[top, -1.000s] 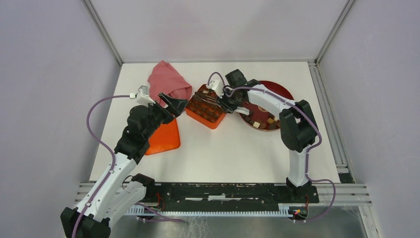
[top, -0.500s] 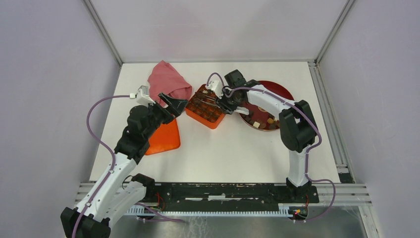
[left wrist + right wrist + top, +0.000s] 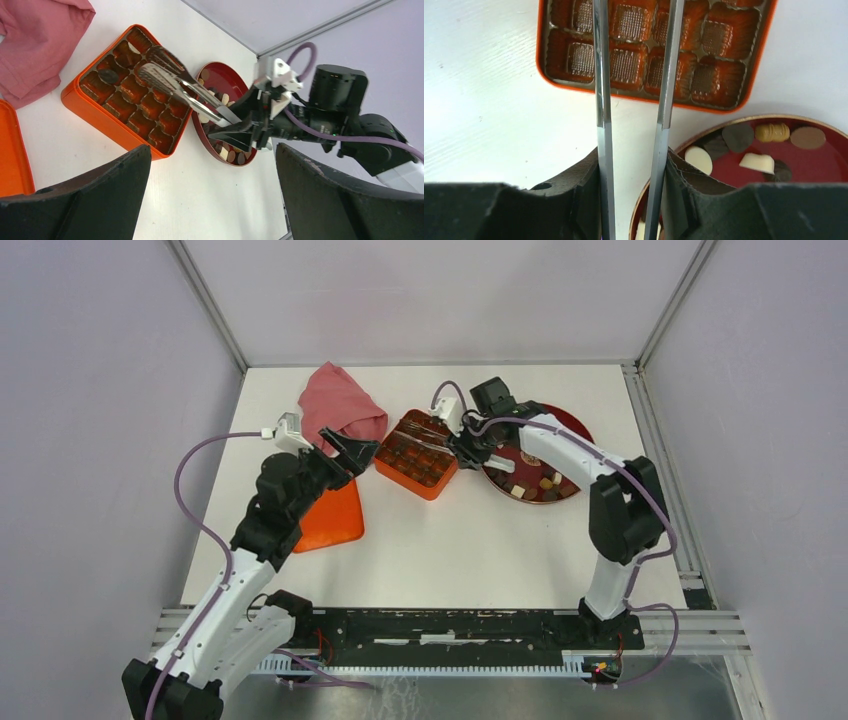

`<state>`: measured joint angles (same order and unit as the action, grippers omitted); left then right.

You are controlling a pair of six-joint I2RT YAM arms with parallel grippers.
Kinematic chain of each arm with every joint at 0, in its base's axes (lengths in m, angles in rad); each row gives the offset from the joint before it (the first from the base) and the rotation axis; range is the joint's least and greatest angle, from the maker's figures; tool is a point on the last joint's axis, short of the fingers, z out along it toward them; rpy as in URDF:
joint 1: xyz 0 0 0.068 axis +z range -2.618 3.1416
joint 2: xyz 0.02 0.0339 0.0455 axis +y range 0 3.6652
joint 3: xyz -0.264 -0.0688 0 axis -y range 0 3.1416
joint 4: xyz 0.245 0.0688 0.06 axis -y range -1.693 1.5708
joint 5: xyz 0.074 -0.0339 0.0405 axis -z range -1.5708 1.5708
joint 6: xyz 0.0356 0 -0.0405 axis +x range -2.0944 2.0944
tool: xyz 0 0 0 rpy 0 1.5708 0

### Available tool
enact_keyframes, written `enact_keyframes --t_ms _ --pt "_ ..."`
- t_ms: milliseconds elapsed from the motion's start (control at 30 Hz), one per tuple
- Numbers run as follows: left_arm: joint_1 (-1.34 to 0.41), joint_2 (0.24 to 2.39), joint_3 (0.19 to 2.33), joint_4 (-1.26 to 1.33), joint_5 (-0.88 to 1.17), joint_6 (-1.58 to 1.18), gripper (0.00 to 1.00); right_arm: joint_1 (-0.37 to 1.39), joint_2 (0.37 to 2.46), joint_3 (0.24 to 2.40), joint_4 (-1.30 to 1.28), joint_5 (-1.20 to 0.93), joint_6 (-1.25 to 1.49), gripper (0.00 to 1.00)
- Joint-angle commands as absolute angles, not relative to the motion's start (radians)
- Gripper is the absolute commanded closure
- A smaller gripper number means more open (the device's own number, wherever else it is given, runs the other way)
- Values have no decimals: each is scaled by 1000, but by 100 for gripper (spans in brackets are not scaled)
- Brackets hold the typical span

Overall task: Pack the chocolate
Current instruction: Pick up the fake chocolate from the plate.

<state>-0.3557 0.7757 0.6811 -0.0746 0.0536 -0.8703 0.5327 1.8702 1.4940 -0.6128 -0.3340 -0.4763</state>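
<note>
The chocolate pieces (image 3: 756, 162), cream, light brown and dark, lie in the dark red round plate (image 3: 824, 160), which also shows in the top view (image 3: 572, 422). The orange gridded box (image 3: 415, 478) stands left of the plate. One dark piece (image 3: 107, 76) sits in a box cell; most cells look empty. My right gripper (image 3: 631, 170) is shut on metal tongs (image 3: 602, 100). The tongs' tips (image 3: 165, 75) reach over the box, apart and empty. My left gripper (image 3: 212, 165) is open and empty, just left of the box (image 3: 100, 117).
A pink cloth (image 3: 340, 410) lies behind the box at its left. The flat orange lid (image 3: 330, 515) lies under my left arm. Metal rails run along the table's front and right edges.
My right arm has swung to the right, drawing the tongs back a little toward the plate. The left arm has not moved.
</note>
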Motion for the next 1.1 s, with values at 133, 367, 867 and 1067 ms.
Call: enact_keyframes --t_ms 133,367,867,1067 --pt "-359 801 715 -13 74 -882 1 427 1616 1348 -588 -437 -495 56" --pt "-360 882 731 75 139 -885 2 205 1429 1163 -567 -477 -489 55" --pt "-360 1138 865 176 321 -843 2 -205 1232 914 -542 -537 -462 54" --pt "-360 1126 861 120 327 -750 2 -236 1274 964 -569 -514 -496 55"
